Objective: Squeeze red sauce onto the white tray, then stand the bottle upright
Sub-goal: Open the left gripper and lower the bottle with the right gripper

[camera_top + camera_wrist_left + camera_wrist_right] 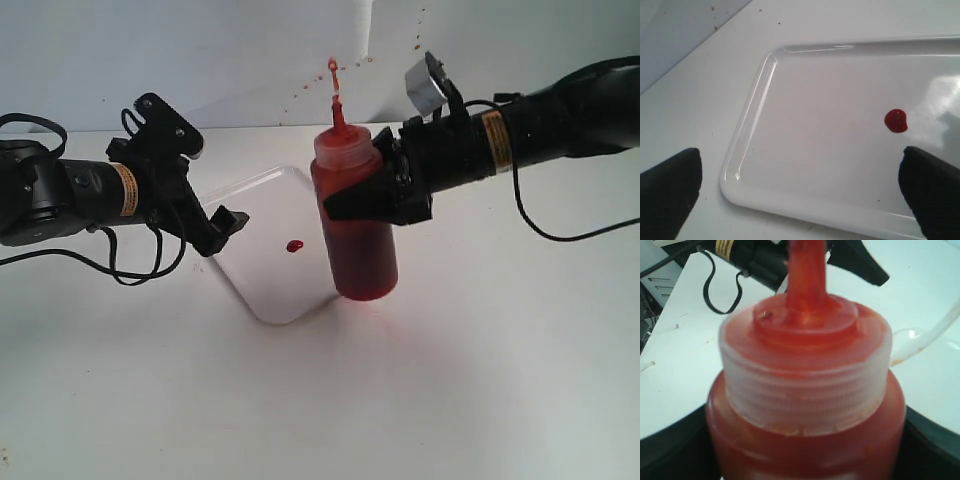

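Note:
The bottle (357,225) is held upright over the right corner of the white tray (262,280), its base above the table. It is filled with red sauce, and its nozzle (338,115) points up. My right gripper (352,198) is shut on its upper body, just below the ribbed cap (805,375). In the right wrist view the bottle (805,440) fills the space between the dark fingers (935,450). One small blob of red sauce (294,246) lies on the tray. My left gripper (214,190) hangs open at the tray's left edge. In its wrist view the left gripper (800,200) is over the tray rim (755,100), near the blob (896,121).
Red specks (300,95) dot the pale wall behind the table. The small strap cap (333,66) sticks up above the nozzle. A black cable (560,235) droops from the right arm onto the white table (400,400).

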`<action>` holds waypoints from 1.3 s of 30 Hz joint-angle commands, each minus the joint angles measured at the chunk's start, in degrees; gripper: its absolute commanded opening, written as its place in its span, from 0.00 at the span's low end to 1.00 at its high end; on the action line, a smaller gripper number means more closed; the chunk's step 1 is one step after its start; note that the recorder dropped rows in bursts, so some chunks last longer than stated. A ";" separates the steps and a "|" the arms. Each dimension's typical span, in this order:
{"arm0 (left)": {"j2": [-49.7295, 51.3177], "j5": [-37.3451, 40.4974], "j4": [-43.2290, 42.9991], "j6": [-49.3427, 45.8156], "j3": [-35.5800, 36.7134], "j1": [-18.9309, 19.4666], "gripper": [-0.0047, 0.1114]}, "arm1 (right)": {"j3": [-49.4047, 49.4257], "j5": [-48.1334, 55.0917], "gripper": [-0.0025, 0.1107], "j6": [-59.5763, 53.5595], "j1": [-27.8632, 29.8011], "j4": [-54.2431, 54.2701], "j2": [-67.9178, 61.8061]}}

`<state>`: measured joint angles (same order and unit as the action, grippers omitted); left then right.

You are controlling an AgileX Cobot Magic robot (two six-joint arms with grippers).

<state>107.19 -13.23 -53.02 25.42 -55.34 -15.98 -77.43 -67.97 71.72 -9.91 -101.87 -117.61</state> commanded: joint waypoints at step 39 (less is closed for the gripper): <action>-0.40 -1.78 0.19 -0.63 0.33 0.08 0.94 | 13.62 -0.75 0.30 -14.76 -11.76 3.55 1.27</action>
<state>107.19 -14.84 -53.02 24.82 -55.34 -15.98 -63.90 -67.69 57.01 -22.01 -100.60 -117.14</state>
